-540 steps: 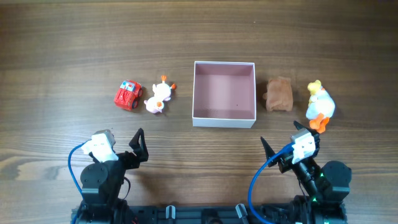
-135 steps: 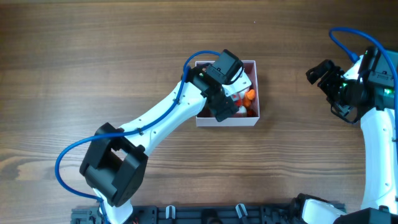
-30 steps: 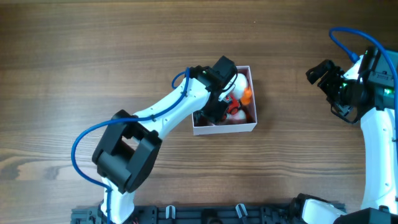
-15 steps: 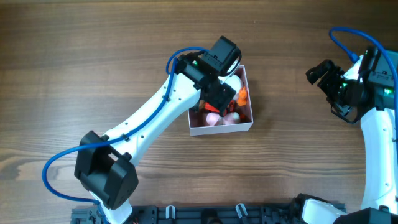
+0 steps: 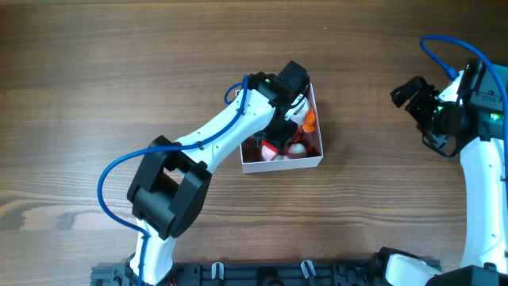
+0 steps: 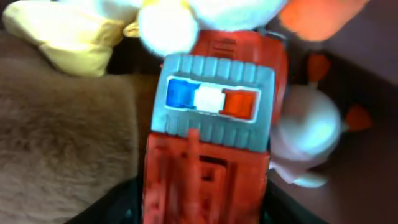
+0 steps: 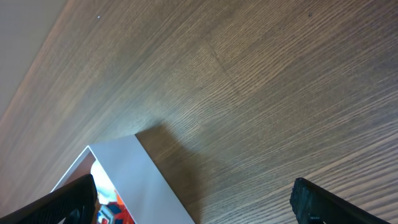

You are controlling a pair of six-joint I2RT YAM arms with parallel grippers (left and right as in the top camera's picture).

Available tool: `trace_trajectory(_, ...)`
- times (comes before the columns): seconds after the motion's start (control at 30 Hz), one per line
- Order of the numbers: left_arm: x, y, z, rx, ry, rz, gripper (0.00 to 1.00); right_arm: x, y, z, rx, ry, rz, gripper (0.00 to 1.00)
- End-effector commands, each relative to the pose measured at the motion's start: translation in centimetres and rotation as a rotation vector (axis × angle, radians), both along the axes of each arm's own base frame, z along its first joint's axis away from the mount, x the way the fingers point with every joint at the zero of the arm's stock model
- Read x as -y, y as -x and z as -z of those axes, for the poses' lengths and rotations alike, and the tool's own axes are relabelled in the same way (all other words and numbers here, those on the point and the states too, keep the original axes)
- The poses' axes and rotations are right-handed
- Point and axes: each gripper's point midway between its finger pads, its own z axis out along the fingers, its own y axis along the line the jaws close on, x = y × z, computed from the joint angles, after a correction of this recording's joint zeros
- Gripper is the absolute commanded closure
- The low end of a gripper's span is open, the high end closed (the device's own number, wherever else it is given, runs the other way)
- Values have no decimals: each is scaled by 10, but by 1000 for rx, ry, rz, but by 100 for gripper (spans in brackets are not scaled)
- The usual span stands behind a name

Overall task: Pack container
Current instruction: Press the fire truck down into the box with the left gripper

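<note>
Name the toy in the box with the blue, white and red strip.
The red truck; the brown toy, yellow toy and white toy beside it carry none.

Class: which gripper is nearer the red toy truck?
Left. The left gripper has its fingers around the red truck inside the container; the right gripper is far off to its right.

Red truck (image 6: 208, 155) blurred, cut off below, container (image 7: 146, 186) cropped at frame bottom

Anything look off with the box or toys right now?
The container sits slightly askew to the table's wood grain, with the left gripper reaching into it. Toys lie heaped inside, the red car wedged among plush ones. Nothing lies spilled outside.
</note>
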Motion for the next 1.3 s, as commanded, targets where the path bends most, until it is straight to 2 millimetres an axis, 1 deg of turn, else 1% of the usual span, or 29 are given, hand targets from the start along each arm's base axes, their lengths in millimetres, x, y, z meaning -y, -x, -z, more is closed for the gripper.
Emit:
trace_trajectory(0.0, -3, 5, 18, -39, -25, -2, 40, 2, 1, -3, 7, 11, 17, 1)
trace_trajectory(0.03, -5, 6, 18, -44, -32, -3, 40, 2, 1, -3, 7, 11, 17, 0)
trace_trajectory(0.1, -13, 16, 19, -84, -65, -2, 39, 2, 1, -3, 7, 11, 17, 0)
trace_trajectory(0.17, -22, 27, 18, -128, -103, -1, 31, 2, 1, -3, 7, 11, 17, 1)
trace_trajectory(0.23, -27, 30, 18, -141, -126, -3, 24, 2, 1, -3, 7, 11, 17, 0)
trace_trajectory(0.27, -27, 28, 18, -134, -124, -5, 24, 2, 1, -3, 7, 11, 17, 0)
trace_trajectory(0.33, -22, 22, 17, -109, -102, -5, 30, 2, 1, -3, 7, 11, 17, 0)
trace_trajectory(0.4, -18, 17, 13, -86, -83, -6, 33, 2, 1, -3, 7, 11, 17, 1)
trace_trajectory(0.53, -17, 4, -18, 13, -62, -9, 34, 2, 1, -3, 7, 11, 17, 1)
trace_trajectory(0.6, -13, -2, -44, 70, -19, -12, 32, 2, 1, -3, 7, 11, 17, 1)
trace_trajectory(0.7, -11, -4, -78, 139, 41, -14, 28, 2, 1, -3, 7, 11, 17, 0)
trace_trajectory(0.8, -10, -5, -97, 182, 78, -16, 24, 2, 1, -3, 7, 11, 17, 0)
trace_trajectory(0.87, -5, -10, -102, 212, 103, -16, 23, 2, 1, -3, 7, 11, 17, 0)
trace_trajectory(0.9, -1, -15, -102, 228, 117, -17, 29, 2, 1, -3, 7, 11, 17, 0)
trace_trajectory(0.93, 2, -19, -100, 237, 125, -17, 44, 2, 1, -3, 7, 11, 17, 0)
trace_trajectory(0.97, 6, -24, -93, 236, 125, -17, 59, 2, 1, -3, 7, 11, 17, 0)
trace_trajectory(1.0, 8, -26, -82, 224, 114, -17, 67, 2, 1, -3, 7, 11, 17, 0)
trace_trajectory(1.03, 8, -26, -65, 192, 88, -16, 71, 2, 1, -3, 7, 11, 17, 0)
trace_trajectory(1.07, 8, -24, -53, 159, 72, -13, 73, 2, 1, -3, 7, 11, 17, 0)
trace_trajectory(1.1, 9, -19, -38, 116, 62, -8, 74, 2, 1, -3, 7, 11, 17, 1)
trace_trajectory(1.13, 8, -14, -23, 69, 41, -5, 79, 2, 1, -3, 7, 11, 17, 1)
trace_trajectory(1.2, 5, -9, -9, 26, 13, -4, 83, 2, 1, -3, 7, 11, 17, 1)
trace_trajectory(1.27, 3, -5, -3, 4, -5, -3, 83, 2, 1, -3, 7, 11, 17, 0)
